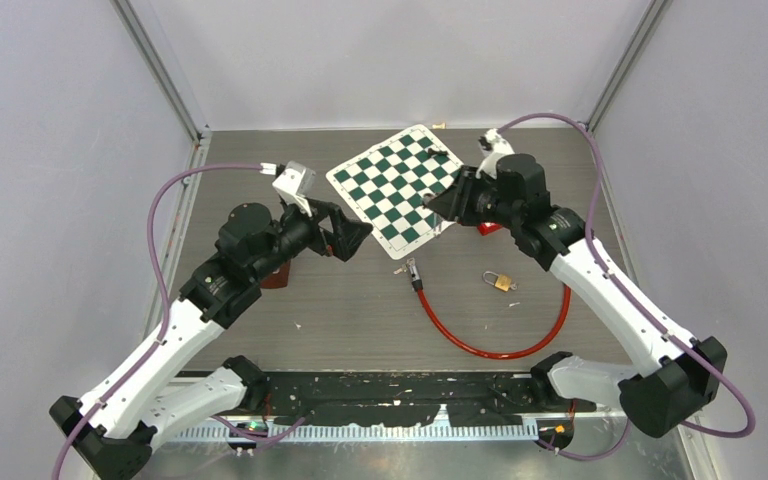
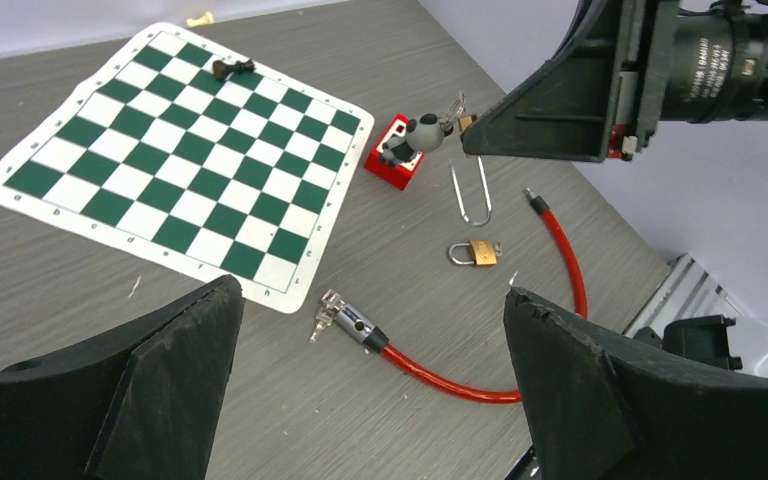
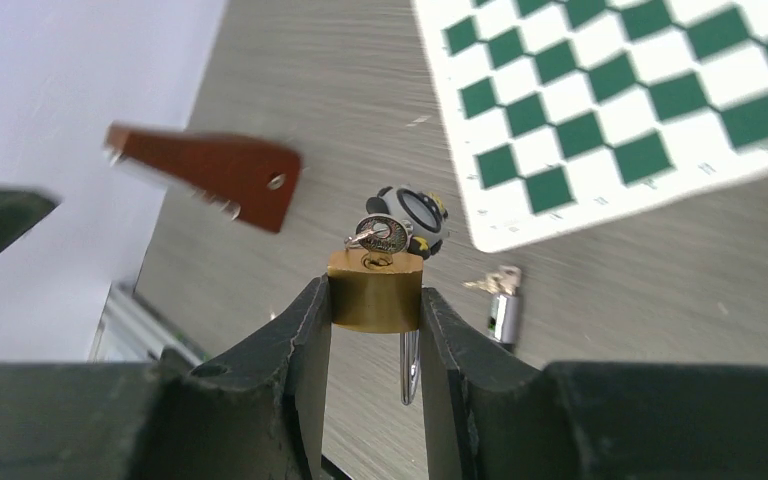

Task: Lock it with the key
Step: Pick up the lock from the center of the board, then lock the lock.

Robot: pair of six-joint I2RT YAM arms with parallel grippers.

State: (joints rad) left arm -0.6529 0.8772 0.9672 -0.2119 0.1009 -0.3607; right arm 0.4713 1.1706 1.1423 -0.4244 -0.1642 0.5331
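Where the surface (image 1: 360, 330) lies nearest the arm bases, a red cable (image 1: 490, 345) curves, with a small spare padlock (image 1: 500, 282) just beyond it; neither is held. Farther out, my left end effector (image 2: 370, 295) hangs wide open and empty. Facing it, my right end effector (image 3: 373, 300) is closed on the brass body of the padlock (image 3: 374, 290), held clear of the surface; its key (image 3: 380, 236) sits in the keyhole, a panda charm (image 3: 415, 215) attached, the shackle (image 3: 408, 365) hanging below. Beyond lies a chequered mat (image 1: 400, 185). Step in hand, I judge: presenting the lock. Next move: bring the left fingers (image 2: 160, 390) to the key head, pinch it and turn.
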